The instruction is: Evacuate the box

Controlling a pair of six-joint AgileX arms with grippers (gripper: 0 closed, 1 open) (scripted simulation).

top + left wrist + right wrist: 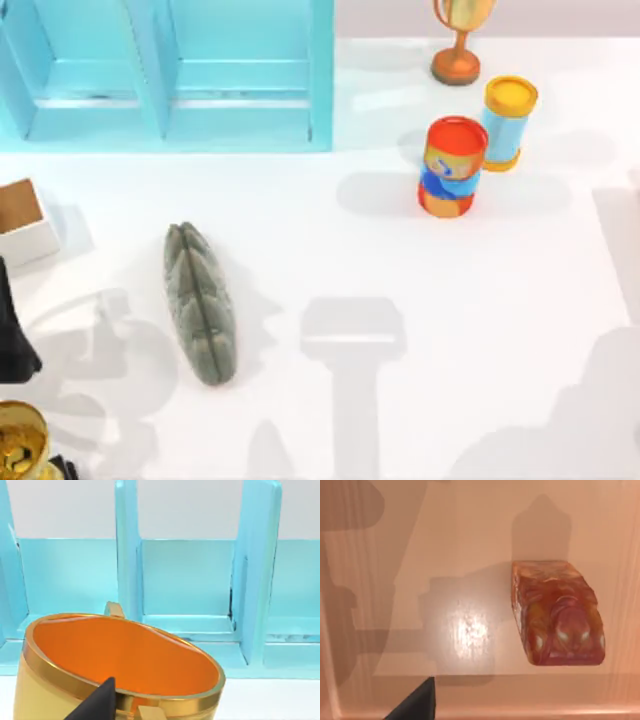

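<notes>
Box (22, 222): far left table edge, open top, apparently light cardboard; grasp a thin wall.
Left gripper (15, 340): near the box, carrying gold cup (115, 670).
Right gripper: spread cannot be told.

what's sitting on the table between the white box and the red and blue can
In the top view, the grey stuffed cushion lies on the table between the box and the red and blue can.

Left arm: a dark segment (12, 330) shows at the top view's left edge, low on that side.
Left hand: one dark fingertip (97, 702) shows in the left wrist view, lying across a golden cup's rim; grip state unclear.
Right hand: one dark fingertip (417, 702) shows in the right wrist view, pointing down; grip state unclear.
</notes>
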